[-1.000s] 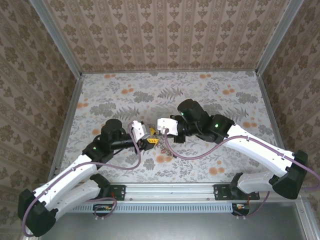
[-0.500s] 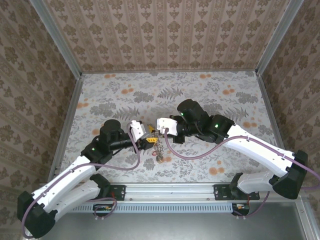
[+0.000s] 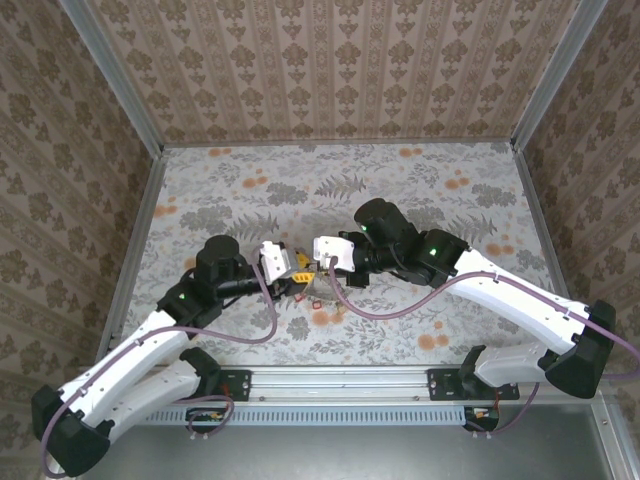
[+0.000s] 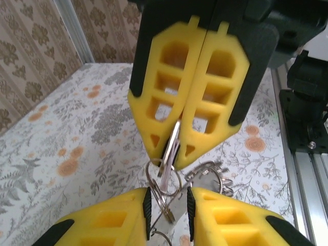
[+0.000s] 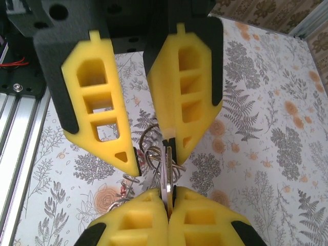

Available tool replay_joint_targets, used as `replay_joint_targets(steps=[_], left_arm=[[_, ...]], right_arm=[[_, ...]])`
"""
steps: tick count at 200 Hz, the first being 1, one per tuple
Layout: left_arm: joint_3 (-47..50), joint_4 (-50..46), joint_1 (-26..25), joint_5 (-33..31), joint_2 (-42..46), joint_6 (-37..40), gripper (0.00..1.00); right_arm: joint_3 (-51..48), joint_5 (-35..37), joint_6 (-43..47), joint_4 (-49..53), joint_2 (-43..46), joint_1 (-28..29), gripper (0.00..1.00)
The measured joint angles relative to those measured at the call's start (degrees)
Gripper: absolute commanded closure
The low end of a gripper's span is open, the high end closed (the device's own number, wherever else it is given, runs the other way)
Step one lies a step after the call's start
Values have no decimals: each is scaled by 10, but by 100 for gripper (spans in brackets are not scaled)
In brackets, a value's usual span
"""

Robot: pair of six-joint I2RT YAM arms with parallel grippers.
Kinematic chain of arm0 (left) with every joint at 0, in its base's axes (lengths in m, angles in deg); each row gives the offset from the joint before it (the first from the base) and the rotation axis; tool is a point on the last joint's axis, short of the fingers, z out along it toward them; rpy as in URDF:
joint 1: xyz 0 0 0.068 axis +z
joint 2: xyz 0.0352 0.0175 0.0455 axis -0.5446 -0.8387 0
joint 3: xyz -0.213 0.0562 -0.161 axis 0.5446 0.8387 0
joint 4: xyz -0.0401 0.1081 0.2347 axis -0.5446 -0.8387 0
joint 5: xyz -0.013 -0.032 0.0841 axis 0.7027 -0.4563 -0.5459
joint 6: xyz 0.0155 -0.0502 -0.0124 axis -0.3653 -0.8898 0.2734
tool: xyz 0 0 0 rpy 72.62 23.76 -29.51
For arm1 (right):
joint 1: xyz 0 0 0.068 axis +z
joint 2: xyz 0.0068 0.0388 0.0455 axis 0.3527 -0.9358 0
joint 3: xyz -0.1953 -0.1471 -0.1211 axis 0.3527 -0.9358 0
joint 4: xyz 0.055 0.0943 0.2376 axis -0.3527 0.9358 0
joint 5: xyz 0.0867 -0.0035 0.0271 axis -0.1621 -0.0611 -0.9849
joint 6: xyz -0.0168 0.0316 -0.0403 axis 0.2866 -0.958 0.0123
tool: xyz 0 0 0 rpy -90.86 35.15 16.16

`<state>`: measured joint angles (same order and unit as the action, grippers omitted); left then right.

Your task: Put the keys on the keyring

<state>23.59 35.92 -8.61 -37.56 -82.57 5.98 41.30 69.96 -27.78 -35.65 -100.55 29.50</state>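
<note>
Left wrist view: mid-table, the right yellow-fingered gripper (image 4: 171, 156) clamps a thin silver key (image 4: 166, 177). The left gripper (image 4: 168, 205), fingers slightly apart, straddles the silver wire keyring (image 4: 207, 173). Close gently and steady the ring.

I count two grippers, the left gripper (image 4: 169, 199) and the right gripper (image 5: 167, 193), one flat key (image 5: 167, 169) between them, and at least three wire rings (image 4: 215, 171) bunched just beside that key.

keys (image 5: 167, 169), keyring (image 5: 149, 154) between left hand (image 4: 168, 196) and right hand (image 5: 167, 193) | over table (image 3: 400, 190) centre
</note>
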Motion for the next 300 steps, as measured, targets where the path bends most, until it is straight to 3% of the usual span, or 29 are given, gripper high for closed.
replay_joint_targets(steps=[19, 44, 65, 138, 224, 300], left_arm=[[-2, -9, 0, -9, -2, 4, 72], [-4, -20, 0, -20, -2, 7, 93], [-7, -26, 0, -26, 2, 17, 100], [-11, -57, 1, -32, 31, 47, 100], [-2, -45, 35, 72, 55, 74, 100], [23, 6, 51, 144, 54, 74, 100]], right_arm=[[1, 0, 0, 0, 0, 0, 100], [1, 0, -1, 1, 0, 0, 100], [1, 0, -2, 4, 0, 0, 100], [-1, -4, 7, 4, 2, -3, 100], [-6, -16, 94, 56, 9, -11, 100], [11, -33, 110, 74, -27, -13, 100]])
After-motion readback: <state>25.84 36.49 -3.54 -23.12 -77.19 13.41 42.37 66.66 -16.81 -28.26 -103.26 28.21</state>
